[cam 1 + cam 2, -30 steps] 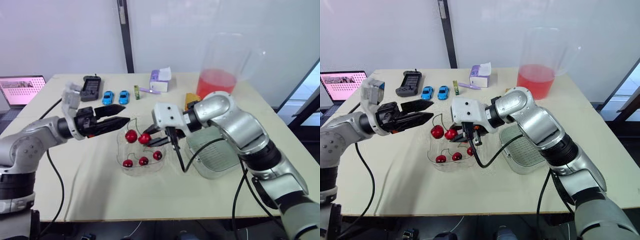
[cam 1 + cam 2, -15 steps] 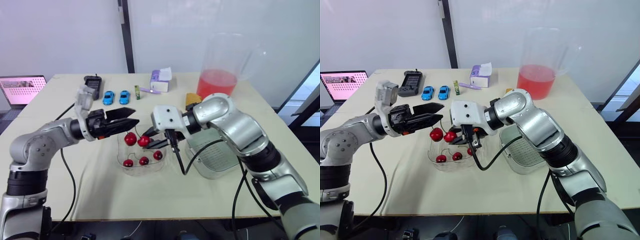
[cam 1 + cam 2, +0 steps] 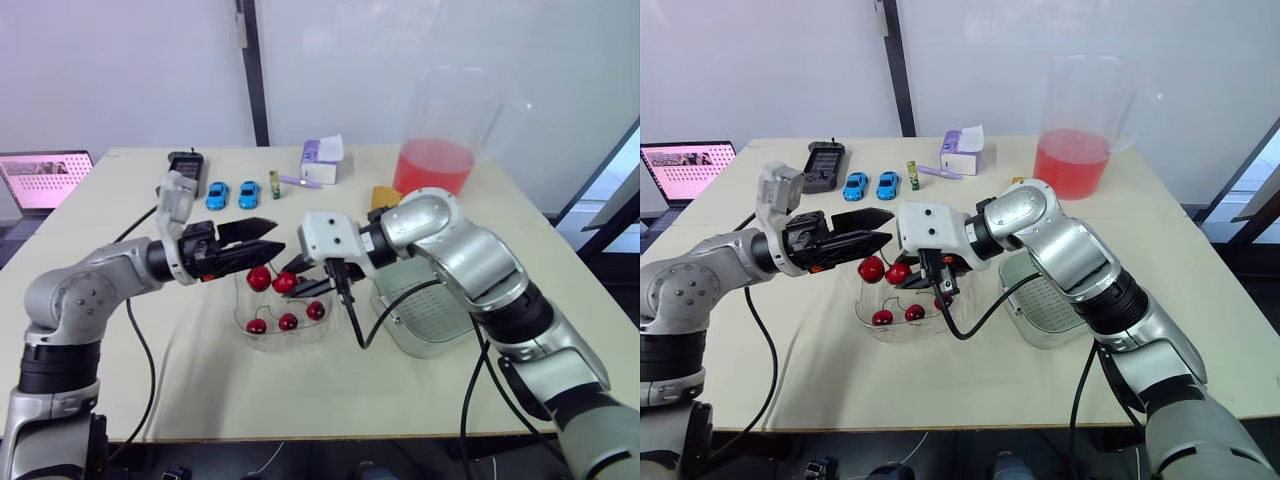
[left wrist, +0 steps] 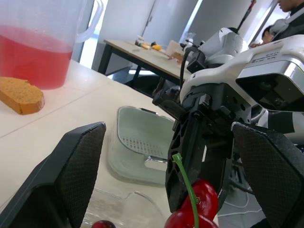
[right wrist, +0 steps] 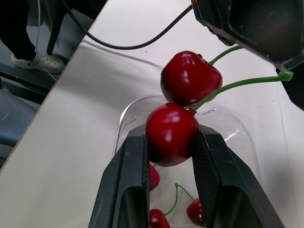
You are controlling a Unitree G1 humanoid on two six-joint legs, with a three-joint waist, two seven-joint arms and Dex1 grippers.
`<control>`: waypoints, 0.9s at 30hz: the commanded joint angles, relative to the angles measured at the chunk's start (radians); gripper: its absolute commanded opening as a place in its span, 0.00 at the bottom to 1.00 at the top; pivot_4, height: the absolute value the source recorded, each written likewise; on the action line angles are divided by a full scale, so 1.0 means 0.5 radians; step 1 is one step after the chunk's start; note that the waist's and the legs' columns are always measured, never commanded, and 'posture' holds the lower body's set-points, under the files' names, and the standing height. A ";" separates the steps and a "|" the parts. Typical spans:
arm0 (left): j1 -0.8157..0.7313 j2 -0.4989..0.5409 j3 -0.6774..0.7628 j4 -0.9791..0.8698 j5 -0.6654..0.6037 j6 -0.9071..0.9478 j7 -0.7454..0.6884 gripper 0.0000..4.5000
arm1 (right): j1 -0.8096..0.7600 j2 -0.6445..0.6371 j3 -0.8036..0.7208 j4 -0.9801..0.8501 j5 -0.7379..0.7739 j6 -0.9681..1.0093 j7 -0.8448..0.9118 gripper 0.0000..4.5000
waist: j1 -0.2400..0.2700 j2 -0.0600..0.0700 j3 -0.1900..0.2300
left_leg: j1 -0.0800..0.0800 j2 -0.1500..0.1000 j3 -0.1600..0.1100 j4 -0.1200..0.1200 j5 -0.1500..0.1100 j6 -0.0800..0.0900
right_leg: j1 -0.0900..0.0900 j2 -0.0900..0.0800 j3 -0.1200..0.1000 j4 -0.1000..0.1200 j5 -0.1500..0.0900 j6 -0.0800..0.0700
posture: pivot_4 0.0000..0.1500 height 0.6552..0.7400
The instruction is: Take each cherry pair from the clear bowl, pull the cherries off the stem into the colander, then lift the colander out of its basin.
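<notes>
I've got R gripper [image 3: 303,284] pinching one cherry [image 5: 171,134] over bowl [image 3: 286,341]; L gripper [image 3: 275,238] spread wide at its stem [image 4: 184,185]

Cherry pair [image 3: 272,280], glossy red on green stem, raised just above clear bowl [image 3: 300,341], one cherry pinched between fingers [image 5: 128,185] of right gripper [image 3: 298,278], three cherries [image 3: 287,321] inside bowl, pale green colander [image 3: 435,318] seated in basin [image 3: 410,347], right of bowl.

Pale beige table [image 3: 200,380] before plain white walls [image 3: 120,70], dark vertical post [image 3: 249,80] between.
</notes>
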 commanded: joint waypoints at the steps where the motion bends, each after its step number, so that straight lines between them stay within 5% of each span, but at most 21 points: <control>1: -0.029 -0.003 0.008 -0.037 0.015 -0.027 -0.007 1.00 | -0.055 0.011 -0.024 -0.039 -0.001 -0.023 -0.005 0.17 | 0.000 0.000 0.000 | 0.000 0.000 0.000 0.000 0.000 0.000 | 0.000 0.000 0.000 0.000 0.000 0.000 | 1.00 1.00; 5: -0.028 -0.013 0.000 -0.036 0.028 -0.037 -0.009 1.00 | -0.059 0.018 -0.027 -0.041 0.000 -0.013 -0.012 0.17 | 0.000 0.000 0.000 | 0.000 0.000 0.000 0.000 0.000 0.000 | 0.000 0.000 0.000 0.000 0.000 0.000 | 1.00 1.00; 7: -0.026 -0.018 -0.001 -0.039 0.032 -0.035 -0.014 0.88 | -0.064 0.022 -0.028 -0.040 -0.004 -0.009 -0.015 0.17 | 0.000 0.000 0.000 | 0.000 0.000 0.000 0.000 0.000 0.000 | 0.000 0.000 0.000 0.000 0.000 0.000 | 1.00 1.00; 15: -0.031 -0.030 -0.003 -0.038 0.037 -0.040 -0.021 0.01 | -0.071 0.030 -0.026 -0.034 -0.022 -0.011 -0.026 0.17 | 0.000 0.000 0.000 | 0.000 0.000 0.000 0.000 0.000 0.000 | 0.000 0.000 0.000 0.000 0.000 0.000 | 1.00 1.00; 27: -0.031 -0.034 0.021 -0.059 0.039 -0.062 0.011 0.00 | -0.076 0.026 -0.024 -0.001 -0.033 -0.022 -0.019 0.17 | 0.000 0.000 0.000 | 0.000 0.000 -0.001 0.000 0.000 0.000 | 0.000 0.000 -0.001 0.000 0.000 0.000 | 1.00 1.00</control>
